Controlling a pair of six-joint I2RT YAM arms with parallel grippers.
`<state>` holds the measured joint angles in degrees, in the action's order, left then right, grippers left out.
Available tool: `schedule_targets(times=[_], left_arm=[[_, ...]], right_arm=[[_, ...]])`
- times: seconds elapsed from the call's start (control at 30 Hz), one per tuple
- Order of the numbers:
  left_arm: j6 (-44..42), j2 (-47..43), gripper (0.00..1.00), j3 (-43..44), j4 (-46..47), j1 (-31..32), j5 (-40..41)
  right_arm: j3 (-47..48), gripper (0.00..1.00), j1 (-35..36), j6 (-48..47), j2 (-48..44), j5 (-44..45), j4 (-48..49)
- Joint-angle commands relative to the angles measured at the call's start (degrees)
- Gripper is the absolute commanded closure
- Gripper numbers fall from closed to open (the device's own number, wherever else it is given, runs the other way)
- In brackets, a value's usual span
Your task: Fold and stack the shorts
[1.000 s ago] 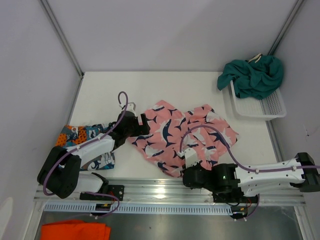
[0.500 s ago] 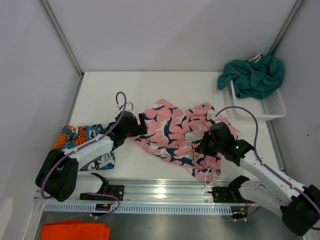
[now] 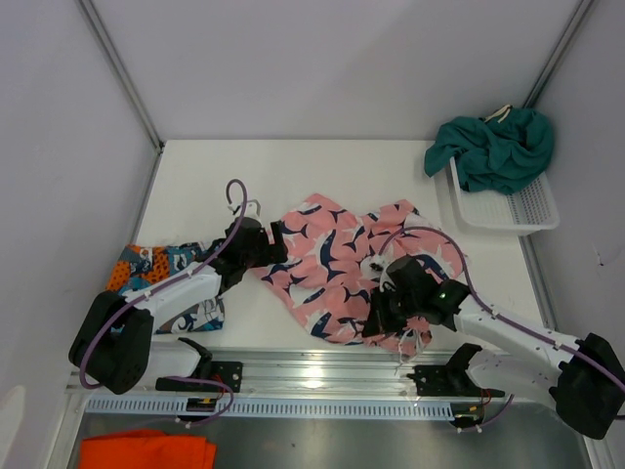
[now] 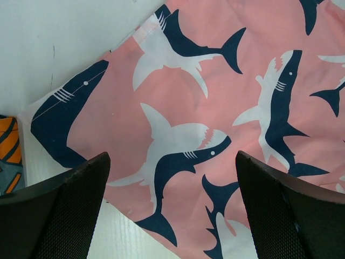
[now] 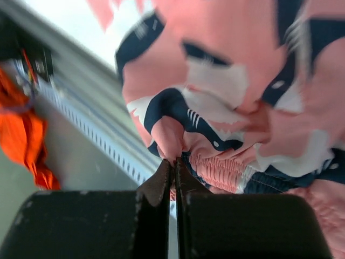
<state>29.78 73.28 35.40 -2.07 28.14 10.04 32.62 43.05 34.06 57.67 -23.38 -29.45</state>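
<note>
The pink shark shorts [image 3: 327,264] lie spread in the middle of the table, their right side bunched up. My left gripper [image 3: 279,244] hovers open over their left leg, with the fabric [image 4: 178,108] flat between the wide fingers [image 4: 59,216]. My right gripper [image 5: 175,162] is shut on a fold of the pink shorts [image 5: 226,81] beside the elastic waistband, near the table's front edge [image 3: 376,318]. The graphic print shorts [image 3: 156,266] lie at the left, partly under my left arm. The teal shorts [image 3: 498,147] are heaped on the basket.
The white mesh basket [image 3: 508,210] stands at the back right. An orange cloth [image 3: 146,451] lies below the table's front rail [image 3: 312,376], also visible in the right wrist view [image 5: 27,135]. Grey walls close in the table on three sides.
My right arm swung up and right with the pink shorts' edge, then came back left toward the front edge, bunching the shorts' right side. The left arm has stayed still.
</note>
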Motion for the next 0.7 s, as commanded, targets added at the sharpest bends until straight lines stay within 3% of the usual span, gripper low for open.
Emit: schedule_targets(times=[0.0, 0.17, 0.2, 0.23, 0.3, 0.5, 0.67], left_arm=[[-0.86, -1.21, 0.01, 1.78, 1.45, -0.28, -0.81], [-1.04, -1.29, 0.01, 1.43, 1.71, -0.19, -0.64], [-1.04, -1.29, 0.01, 1.6, 1.63, -0.19, -0.64], [-1.13, -1.29, 0.01, 1.87, 1.63, -0.28, -0.64], [-1.13, -1.38, 0.01, 1.69, 1.63, -0.19, -0.64], [-1.13, -1.29, 0.01, 1.78, 1.63, -0.1, -0.73], [-1.3, -1.64, 0.01, 1.87, 1.63, 0.07, -0.55]], right_arm=[[-1.42, 1.0, 6.16, 1.35, -0.02, -1.42, 0.19], [-0.1, 0.91, 10.82, 2.06, 6.74, 8.51, -4.82], [0.16, 0.84, 11.87, 2.32, 7.54, 9.13, -5.0], [1.21, 0.66, 12.49, 3.19, 7.98, 12.36, -6.31], [2.7, 0.56, 13.29, 3.99, 8.86, 15.98, -8.24], [8.15, 0.51, 16.97, 5.13, 7.03, 22.22, -10.01], [13.77, 0.47, 24.26, 5.93, 4.21, 33.65, -14.49]])
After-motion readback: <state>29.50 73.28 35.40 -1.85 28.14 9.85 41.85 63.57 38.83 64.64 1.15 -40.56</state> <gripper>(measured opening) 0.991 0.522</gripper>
